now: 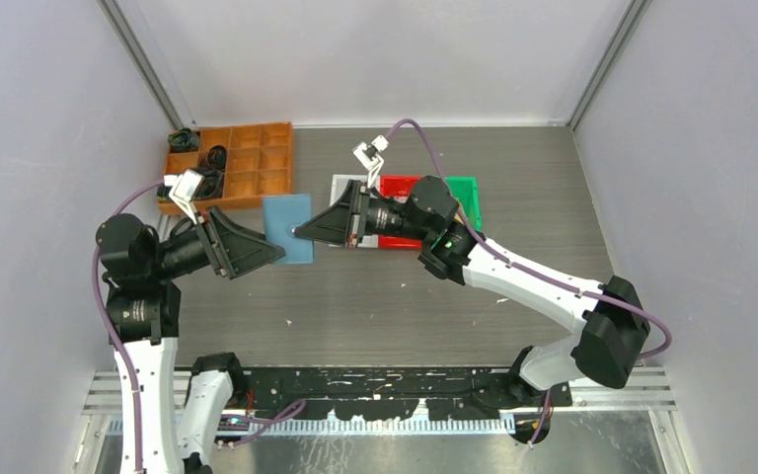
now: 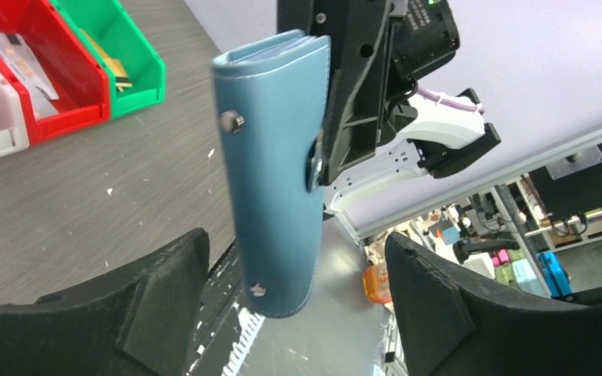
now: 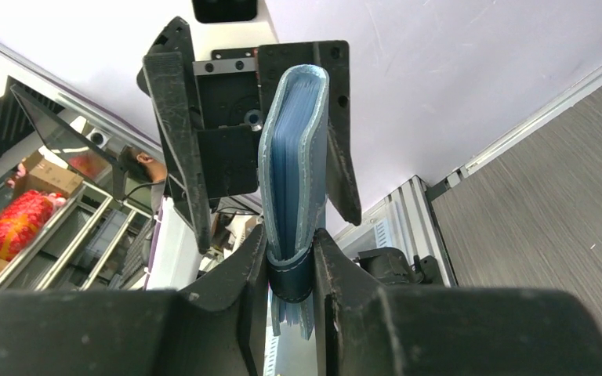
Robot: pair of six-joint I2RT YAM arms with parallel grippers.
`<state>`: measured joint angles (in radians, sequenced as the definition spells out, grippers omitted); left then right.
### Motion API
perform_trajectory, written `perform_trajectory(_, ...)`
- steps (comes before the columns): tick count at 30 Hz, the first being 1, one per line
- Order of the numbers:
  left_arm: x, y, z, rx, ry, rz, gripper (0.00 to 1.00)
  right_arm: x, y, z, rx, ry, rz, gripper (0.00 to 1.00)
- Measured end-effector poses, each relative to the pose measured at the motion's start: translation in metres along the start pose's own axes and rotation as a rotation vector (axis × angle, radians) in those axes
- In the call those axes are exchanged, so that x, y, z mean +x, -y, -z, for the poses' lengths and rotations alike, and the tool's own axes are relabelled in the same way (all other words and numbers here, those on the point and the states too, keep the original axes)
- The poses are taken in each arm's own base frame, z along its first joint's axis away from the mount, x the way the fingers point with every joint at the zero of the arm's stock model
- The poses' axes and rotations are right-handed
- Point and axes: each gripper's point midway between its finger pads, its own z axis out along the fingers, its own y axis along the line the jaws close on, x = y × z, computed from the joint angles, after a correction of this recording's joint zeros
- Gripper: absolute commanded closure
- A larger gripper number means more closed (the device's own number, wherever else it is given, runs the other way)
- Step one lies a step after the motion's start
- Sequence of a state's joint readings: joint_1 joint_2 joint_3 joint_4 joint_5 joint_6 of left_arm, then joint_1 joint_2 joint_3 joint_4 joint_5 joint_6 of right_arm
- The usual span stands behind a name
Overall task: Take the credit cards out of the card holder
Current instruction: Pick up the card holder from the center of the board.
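Note:
The teal-blue card holder [image 1: 286, 219] is folded and held in the air, edge-on. My right gripper [image 1: 301, 234] is shut on its strap end [image 3: 291, 274]. In the right wrist view its pale blue inner leaves [image 3: 288, 149] show; no card stands out from them. My left gripper [image 1: 278, 250] is open, its fingers [image 2: 157, 298] apart on either side of the holder [image 2: 274, 180] without touching it. A pale card-like item [image 2: 19, 56] lies in the red bin [image 2: 70, 86].
White [image 1: 347, 188], red [image 1: 395, 185] and green [image 1: 466, 193] bins sit side by side behind the right arm. An orange compartment tray [image 1: 247, 163] with dark parts stands at the back left. Grey walls close in both sides.

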<state>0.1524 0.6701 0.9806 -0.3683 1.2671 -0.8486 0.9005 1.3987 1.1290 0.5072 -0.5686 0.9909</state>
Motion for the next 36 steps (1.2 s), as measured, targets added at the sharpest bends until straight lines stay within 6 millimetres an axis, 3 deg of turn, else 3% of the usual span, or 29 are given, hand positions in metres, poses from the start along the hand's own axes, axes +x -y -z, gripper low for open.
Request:
perform_trajectory(3,-0.002,0.006,0.000,0.014,0.005,-0.009,0.49,0.004,0.001,-0.005,0.001,0.003,-0.008,0.90)
perform_trajectory(5,-0.002,0.008,0.000,0.019,0.008,-0.018,0.58,0.005,0.000,-0.008,-0.005,0.008,-0.011,0.90)
perform_trajectory(10,0.001,0.003,-0.001,0.016,0.012,-0.005,0.66,0.000,-0.008,-0.013,-0.028,0.048,0.001,0.88)
perform_trajectory(11,0.001,0.003,0.000,0.015,0.014,-0.003,0.70,-0.001,-0.008,-0.015,-0.028,0.056,0.001,0.82)
perform_trajectory(14,0.002,0.003,0.000,0.009,0.024,-0.009,0.85,-0.001,-0.009,-0.017,-0.031,0.067,0.003,0.39)
perform_trajectory(16,0.004,0.005,0.001,0.013,0.019,-0.012,0.93,-0.004,-0.009,-0.018,-0.024,0.086,0.001,0.29)
perform_trajectory(18,0.006,0.005,0.001,0.019,0.008,-0.013,0.98,-0.006,-0.006,-0.019,-0.012,0.101,0.006,0.28)
perform_trajectory(24,0.014,0.002,0.002,0.019,-0.015,-0.037,1.00,-0.012,-0.002,-0.019,0.025,0.089,0.021,0.41)
perform_trajectory(29,0.019,0.001,0.003,0.026,-0.033,-0.055,0.98,-0.021,-0.011,-0.019,0.003,0.062,0.044,0.75)
perform_trajectory(31,0.020,0.003,0.004,0.029,-0.040,-0.074,0.90,-0.018,-0.010,-0.018,0.003,0.040,0.044,0.84)
perform_trajectory(34,0.023,0.003,0.005,0.021,-0.046,-0.080,0.57,-0.015,-0.010,-0.019,-0.007,0.019,0.042,0.94)
perform_trajectory(36,0.024,0.002,0.005,0.019,-0.050,-0.090,0.50,-0.013,-0.010,-0.019,-0.010,0.010,0.040,0.96)
